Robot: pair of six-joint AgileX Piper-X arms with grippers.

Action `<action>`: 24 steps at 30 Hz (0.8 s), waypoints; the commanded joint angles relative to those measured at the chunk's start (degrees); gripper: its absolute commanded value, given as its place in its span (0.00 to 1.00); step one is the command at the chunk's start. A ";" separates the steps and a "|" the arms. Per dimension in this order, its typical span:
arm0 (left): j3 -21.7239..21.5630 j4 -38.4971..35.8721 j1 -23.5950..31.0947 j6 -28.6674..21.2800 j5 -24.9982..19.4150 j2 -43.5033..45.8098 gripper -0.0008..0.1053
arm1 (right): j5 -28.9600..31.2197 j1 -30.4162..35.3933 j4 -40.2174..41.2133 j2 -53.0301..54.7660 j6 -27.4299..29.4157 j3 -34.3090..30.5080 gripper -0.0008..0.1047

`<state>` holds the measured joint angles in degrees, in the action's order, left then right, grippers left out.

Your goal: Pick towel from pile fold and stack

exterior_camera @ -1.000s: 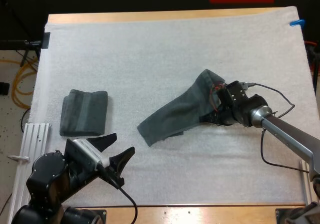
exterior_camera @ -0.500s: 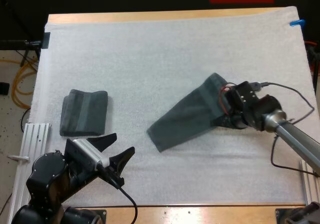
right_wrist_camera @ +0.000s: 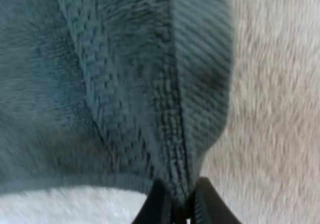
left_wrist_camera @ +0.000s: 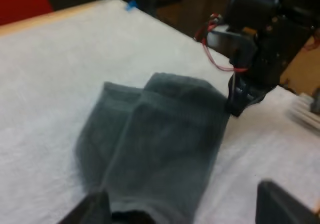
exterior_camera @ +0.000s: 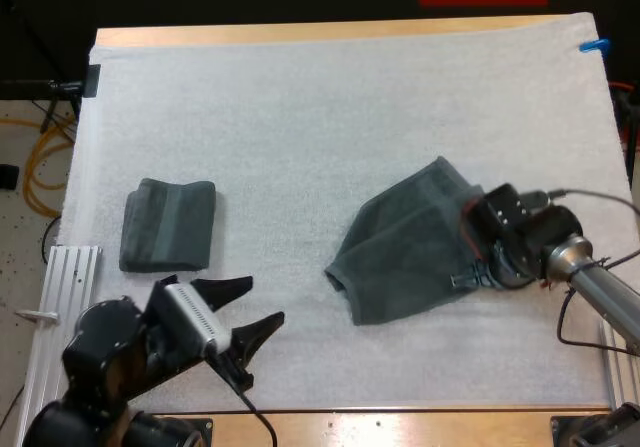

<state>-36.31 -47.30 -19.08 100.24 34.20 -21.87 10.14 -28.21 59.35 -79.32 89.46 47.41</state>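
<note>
A dark grey-green towel [exterior_camera: 405,252] lies loosely spread on the white mat right of centre. My right gripper [exterior_camera: 470,267] is shut on the towel's right edge; in the right wrist view its fingers pinch the towel's ribbed hem [right_wrist_camera: 176,191]. The left wrist view looks across the towel [left_wrist_camera: 150,149] to the right gripper [left_wrist_camera: 235,101] at its far edge. A folded towel [exterior_camera: 168,224] rests at the mat's left side. My left gripper [exterior_camera: 255,312] hovers open over the mat's front left, between the folded towel and the loose one, touching neither.
A metal rail [exterior_camera: 60,297] runs along the mat's left front edge beside the folded towel. Bare mat [exterior_camera: 330,117] stretches across the far half of the table.
My right gripper has dragged the towel to the right and toward the front, and the towel has spread wider. My left gripper has shifted slightly right.
</note>
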 commanded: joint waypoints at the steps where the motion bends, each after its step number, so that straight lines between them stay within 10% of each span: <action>1: -0.04 -0.93 -1.41 -0.18 0.26 -1.63 0.56 | 0.26 -0.04 -0.38 0.43 -1.27 -1.35 0.01; 13: -0.04 -1.20 -18.49 -6.02 1.47 -19.10 0.54 | -0.09 -0.04 -1.84 1.29 -8.31 -8.20 0.01; 24: -0.04 9.69 -21.75 6.91 -0.09 -41.52 0.54 | -0.09 -0.04 -2.83 8.01 -8.31 -8.20 0.01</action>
<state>-36.26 -38.34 -40.67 106.40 34.25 -63.95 10.02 -28.21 56.59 -71.69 81.40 39.29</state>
